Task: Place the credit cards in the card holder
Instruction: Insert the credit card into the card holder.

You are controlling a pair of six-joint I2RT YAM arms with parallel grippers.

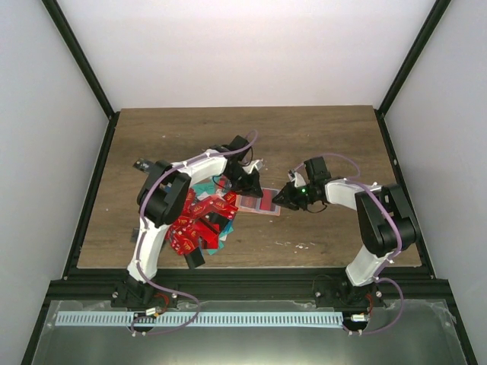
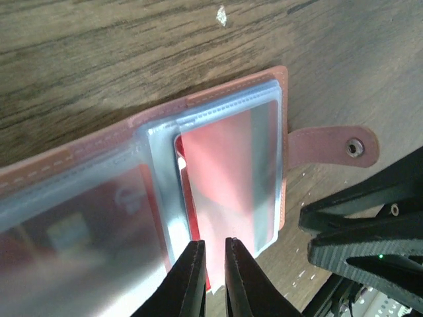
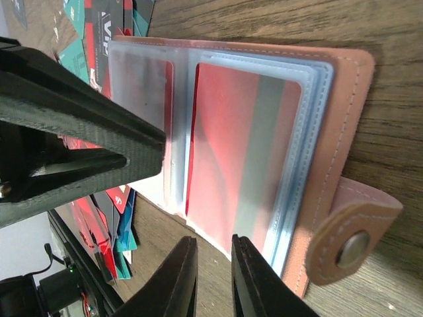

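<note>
Left hand [image 2: 210,267] empty — right hand [image 3: 210,277] part open, empty; "VIP" [image 3: 106,30] legible.

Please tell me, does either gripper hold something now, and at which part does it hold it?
The left gripper holds nothing. The right gripper appears to hold nothing.

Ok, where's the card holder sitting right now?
The card holder lies open on the table near the middle of the top view, between the left gripper and right gripper, just right of the card pile.
</note>
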